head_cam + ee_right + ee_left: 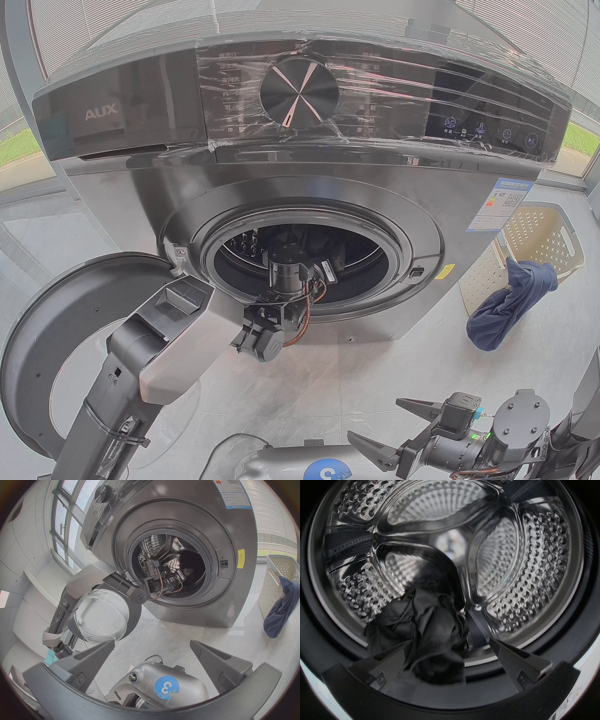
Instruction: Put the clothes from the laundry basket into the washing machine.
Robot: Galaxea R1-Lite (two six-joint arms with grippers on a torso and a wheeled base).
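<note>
Dark cloth (431, 630) is seen lying in the drum (537, 558) just ahead of the left gripper (450, 642), which is spread wide and empty, so it's prob best backed straight out with no fabric snagged.

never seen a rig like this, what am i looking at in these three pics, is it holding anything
A two-armed robot faces a washer with its door open. One picture looks down from its head; the other two come from a camera on each wrist. The left pincer is at the mouth of the drum, open, a dark cloth lying loose in front of it. The right pincer hangs low, open and empty. To the robot's right stands a basket with a blue garment draped over its rim.
</note>
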